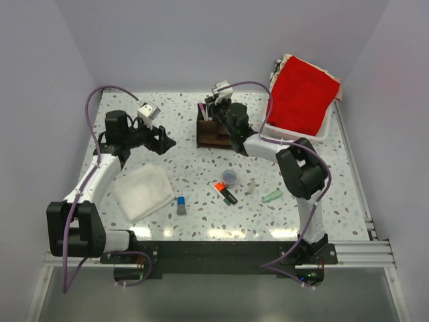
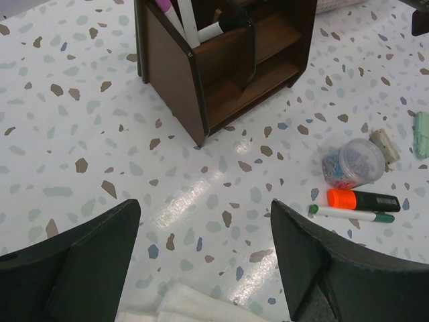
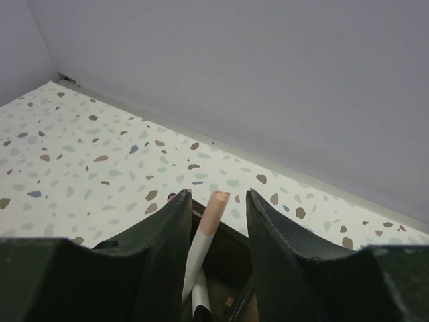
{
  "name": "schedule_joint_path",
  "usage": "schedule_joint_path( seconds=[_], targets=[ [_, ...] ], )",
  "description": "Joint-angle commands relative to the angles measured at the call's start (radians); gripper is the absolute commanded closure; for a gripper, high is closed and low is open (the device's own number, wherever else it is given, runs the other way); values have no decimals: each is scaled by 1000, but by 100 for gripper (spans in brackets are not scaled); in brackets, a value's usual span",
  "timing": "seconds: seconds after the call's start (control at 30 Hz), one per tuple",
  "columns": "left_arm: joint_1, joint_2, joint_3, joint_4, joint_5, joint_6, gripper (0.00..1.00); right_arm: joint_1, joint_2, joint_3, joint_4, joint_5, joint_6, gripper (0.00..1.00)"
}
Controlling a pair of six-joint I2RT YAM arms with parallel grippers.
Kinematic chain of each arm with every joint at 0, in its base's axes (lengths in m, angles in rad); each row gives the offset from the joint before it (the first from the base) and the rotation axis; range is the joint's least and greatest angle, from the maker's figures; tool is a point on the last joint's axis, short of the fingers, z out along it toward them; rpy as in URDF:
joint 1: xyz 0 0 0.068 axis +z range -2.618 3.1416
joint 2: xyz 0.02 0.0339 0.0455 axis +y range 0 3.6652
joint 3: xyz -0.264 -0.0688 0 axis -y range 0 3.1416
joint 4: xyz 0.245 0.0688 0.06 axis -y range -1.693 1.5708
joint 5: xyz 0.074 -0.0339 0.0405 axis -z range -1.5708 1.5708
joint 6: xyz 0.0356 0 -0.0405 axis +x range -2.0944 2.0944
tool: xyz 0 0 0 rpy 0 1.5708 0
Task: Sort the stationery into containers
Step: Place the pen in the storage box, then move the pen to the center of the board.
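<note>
The dark brown wooden organizer [image 1: 211, 132] stands at the back middle and holds several pens; it also shows in the left wrist view [image 2: 221, 67]. My right gripper [image 1: 218, 107] hovers over it, jaws parted [image 3: 218, 196] around a white pen with a peach cap [image 3: 209, 231] that stands in a compartment and is not clamped. Loose on the table are a round bluish pot [image 1: 229, 177], an orange-and-black highlighter [image 1: 226, 192], a thin white pen with green ends [image 2: 352, 215], a mint-green piece [image 1: 271, 196] and a blue-capped grey stick [image 1: 181, 204]. My left gripper [image 1: 164, 142] is open and empty [image 2: 204, 221], left of the organizer.
A white folded cloth [image 1: 142, 192] lies front left, its edge under my left gripper [image 2: 194, 305]. A white basket [image 1: 323, 134] with red cloth [image 1: 301, 97] stands at the back right. A small pale eraser-like piece [image 2: 383, 142] lies beside the pot. Walls close the back and sides.
</note>
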Motion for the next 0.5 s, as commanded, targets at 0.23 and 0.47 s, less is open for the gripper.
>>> schedule_joint_path(
  seconds=[0.23, 0.47],
  targets=[
    [-27, -38, 41, 71, 37, 4, 16, -2, -173, -7, -63, 70, -3, 58],
    [-265, -49, 93, -380, 111, 577, 16, -11, -398, 70, -652, -13, -59, 34]
  ],
)
